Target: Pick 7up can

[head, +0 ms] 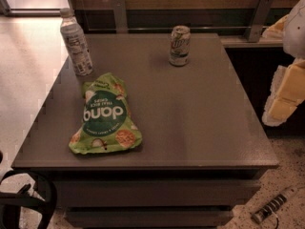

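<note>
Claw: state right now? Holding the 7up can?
Claw: at the right edge of view, beside the table; open. 7up can stands on the table, apart from it.

You'll see the small whitish-silver metal 7up can (179, 45) with green print standing upright near the back edge of the dark grey surface (200, 128), well apart from the clear plastic bottle (75, 42) at the back left. A green chip bag (105, 116) lies flat before that bottle; your white-and-yellow tool (284, 97) hangs beyond the surface's right edge.
</note>
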